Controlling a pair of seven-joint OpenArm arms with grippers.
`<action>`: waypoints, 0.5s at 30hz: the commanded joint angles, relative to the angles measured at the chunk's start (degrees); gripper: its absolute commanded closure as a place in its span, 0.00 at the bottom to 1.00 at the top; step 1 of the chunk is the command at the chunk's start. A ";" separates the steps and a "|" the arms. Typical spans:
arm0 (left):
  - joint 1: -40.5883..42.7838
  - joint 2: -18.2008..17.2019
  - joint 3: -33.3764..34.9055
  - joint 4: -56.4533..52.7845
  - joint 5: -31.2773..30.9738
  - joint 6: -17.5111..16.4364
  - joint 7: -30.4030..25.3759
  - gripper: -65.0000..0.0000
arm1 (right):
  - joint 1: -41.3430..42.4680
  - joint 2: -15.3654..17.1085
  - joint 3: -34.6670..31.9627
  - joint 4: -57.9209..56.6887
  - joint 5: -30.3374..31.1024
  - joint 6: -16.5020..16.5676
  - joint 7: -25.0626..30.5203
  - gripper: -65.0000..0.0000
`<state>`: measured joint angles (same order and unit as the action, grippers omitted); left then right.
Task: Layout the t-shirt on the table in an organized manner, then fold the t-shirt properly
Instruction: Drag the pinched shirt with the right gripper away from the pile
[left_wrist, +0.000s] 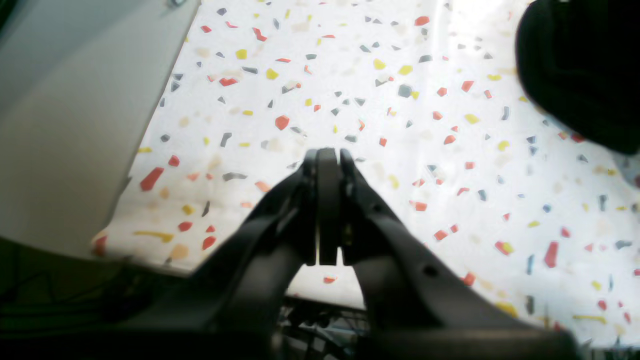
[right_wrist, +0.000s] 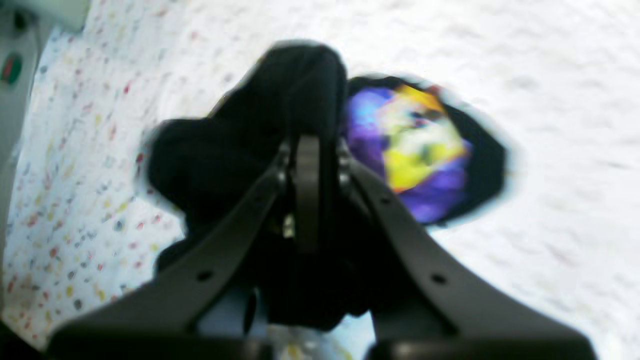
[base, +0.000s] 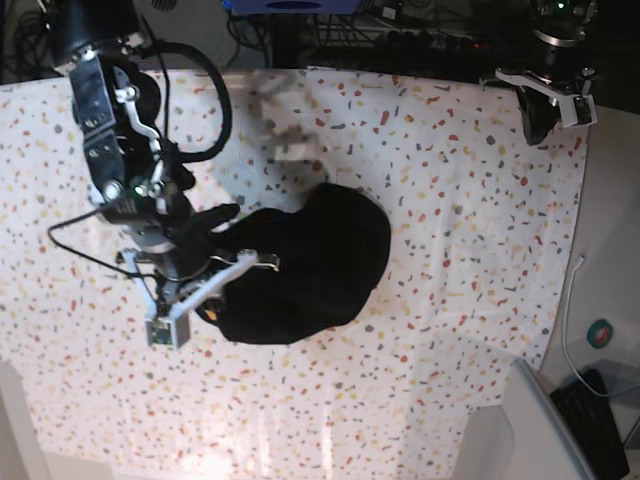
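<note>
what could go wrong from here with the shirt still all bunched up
1. The right gripper is shut on a thick bunch of the t-shirt, so lifting may drag several layers at once and leave it crumpled instead of spread.
2. The left gripper is shut on nothing near the table edge, far from the shirt, so one arm alone would probably swing or twist the cloth.
3. The print faces up; its final side is uncertain.

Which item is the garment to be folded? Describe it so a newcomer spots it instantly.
Start from the table, covered in white cloth flecked red, yellow and grey. Near its middle lies the t-shirt, a crumpled black heap beside the right end effector. It is the only dark soft mass on the speckled surface, and the right wrist view shows a purple and yellow print on it.
</note>
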<state>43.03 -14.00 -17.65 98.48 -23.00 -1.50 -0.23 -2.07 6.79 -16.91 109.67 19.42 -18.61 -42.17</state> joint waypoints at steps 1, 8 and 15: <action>-0.08 0.77 -0.68 1.00 -0.16 0.31 -1.31 1.00 | -0.70 0.99 1.83 2.99 0.14 0.37 1.25 1.00; -1.40 2.09 -0.24 0.56 0.10 0.31 -1.22 1.00 | -6.42 4.86 14.93 4.14 0.14 0.55 1.69 1.00; -1.40 1.74 -0.68 0.56 0.10 0.31 -1.22 1.00 | -6.24 7.76 18.88 -1.23 0.14 0.63 1.78 1.00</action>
<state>41.10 -11.92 -17.98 98.32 -22.79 -1.39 -0.16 -8.64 14.00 1.56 107.48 19.86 -17.61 -41.21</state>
